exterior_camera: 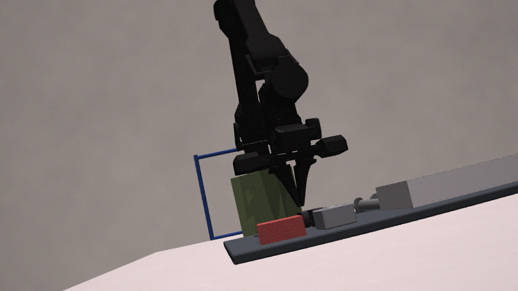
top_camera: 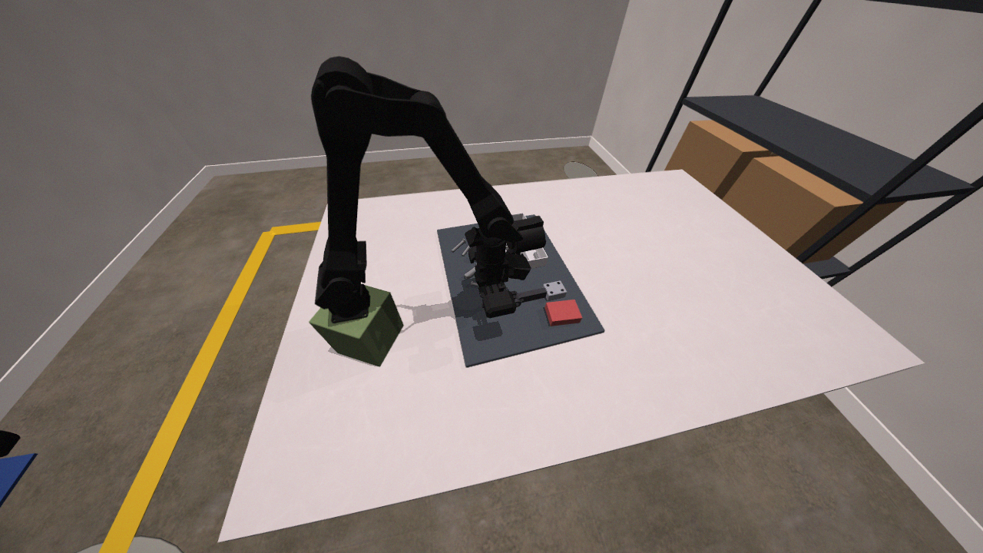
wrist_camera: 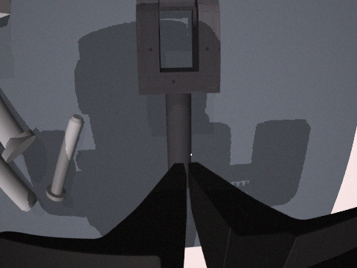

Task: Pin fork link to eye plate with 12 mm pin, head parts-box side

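I stood on a white table (top_camera: pixel 687 329) near a shelf rack (top_camera: pixel 825 147); my pincer (wrist_camera: pixel 187 168) was closed on nothing above the fork link (wrist_camera: pixel 178 82), mid dark tray (top_camera: pixel 522 347).

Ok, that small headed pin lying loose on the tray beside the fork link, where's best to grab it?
Probably mid-shank, from straight above, jaws across the pin: it lies flat on the tray, head at one end, sides free. The gripper is shut, so open first.

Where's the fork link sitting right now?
In the wrist view the fork link lies on the dark board, straight ahead of the shut gripper, its stem pointing back toward the fingertips and loose pins off to the left.
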`<state>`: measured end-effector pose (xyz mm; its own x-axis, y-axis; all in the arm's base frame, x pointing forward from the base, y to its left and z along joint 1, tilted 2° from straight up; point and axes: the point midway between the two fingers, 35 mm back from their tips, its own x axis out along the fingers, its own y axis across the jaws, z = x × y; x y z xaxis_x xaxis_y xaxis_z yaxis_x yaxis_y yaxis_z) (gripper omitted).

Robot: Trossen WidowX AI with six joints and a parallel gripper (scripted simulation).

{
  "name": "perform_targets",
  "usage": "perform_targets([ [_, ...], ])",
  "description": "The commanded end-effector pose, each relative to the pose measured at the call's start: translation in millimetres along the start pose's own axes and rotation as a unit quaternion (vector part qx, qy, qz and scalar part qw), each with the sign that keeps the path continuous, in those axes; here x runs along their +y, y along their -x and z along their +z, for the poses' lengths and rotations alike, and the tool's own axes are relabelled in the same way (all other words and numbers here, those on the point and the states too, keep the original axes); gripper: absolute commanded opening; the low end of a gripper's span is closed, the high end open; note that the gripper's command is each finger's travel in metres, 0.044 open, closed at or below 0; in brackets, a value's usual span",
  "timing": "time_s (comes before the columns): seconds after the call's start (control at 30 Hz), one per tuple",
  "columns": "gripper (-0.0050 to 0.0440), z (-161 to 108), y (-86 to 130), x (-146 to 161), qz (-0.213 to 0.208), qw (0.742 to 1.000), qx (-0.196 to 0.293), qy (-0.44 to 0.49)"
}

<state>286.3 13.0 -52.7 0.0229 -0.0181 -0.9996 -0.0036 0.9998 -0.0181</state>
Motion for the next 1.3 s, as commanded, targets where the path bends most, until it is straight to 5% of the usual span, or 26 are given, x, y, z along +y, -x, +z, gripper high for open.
perform_targets([
  [0.0,0.0000,-15,2,0,0.001,1.000,-0.002,0.002],
  [0.3,0.0000,-35,4,1,0.001,1.000,-0.002,0.002],
  [0.7,0.0000,-34,-22,1,0.001,1.000,-0.002,0.002],
  [1.27,0.0000,-29,-21,1,0.001,1.000,-0.002,0.002],
])
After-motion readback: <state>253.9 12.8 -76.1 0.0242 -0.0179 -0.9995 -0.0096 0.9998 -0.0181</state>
